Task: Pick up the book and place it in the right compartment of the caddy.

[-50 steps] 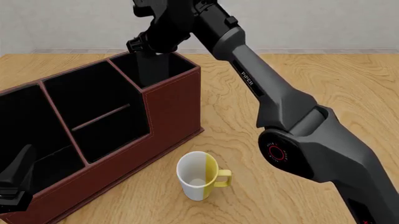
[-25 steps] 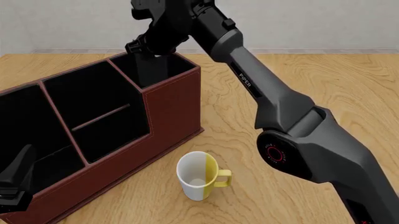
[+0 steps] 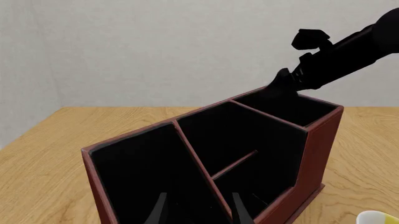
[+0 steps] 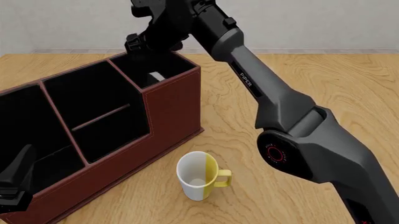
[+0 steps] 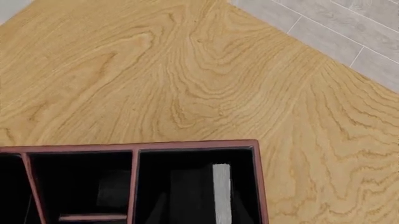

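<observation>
Nearest to us in the front view, our left gripper (image 4: 11, 186) sits low at the table's near left corner, just in front of the caddy's left end; its own wrist view shows the two dark fingers (image 3: 157, 210) spread apart with nothing between them. A little to the right stands a white-and-yellow ceramic mug (image 4: 201, 176), upright on the light wooden table (image 4: 324, 88) and apart from the caddy's front wall. Behind these lies the large reddish-brown leather-look caddy with pale stitching and a black interior (image 4: 168, 112), set at a slant, its wider middle section crossed by an inner bar. At its far end is the narrow right compartment (image 4: 153, 70), and inside it we see the thin black book with a whitish speckled page edge (image 5: 221, 196) standing upright; only a pale sliver of that edge (image 4: 156, 77) shows from the front. Our right gripper (image 4: 146, 44) hangs directly above this compartment, just over the rim, with the book below it. In the right wrist view the dark fingers (image 5: 165, 207) flank the book loosely, but we cannot tell for certain whether they are parted or touching it.
</observation>
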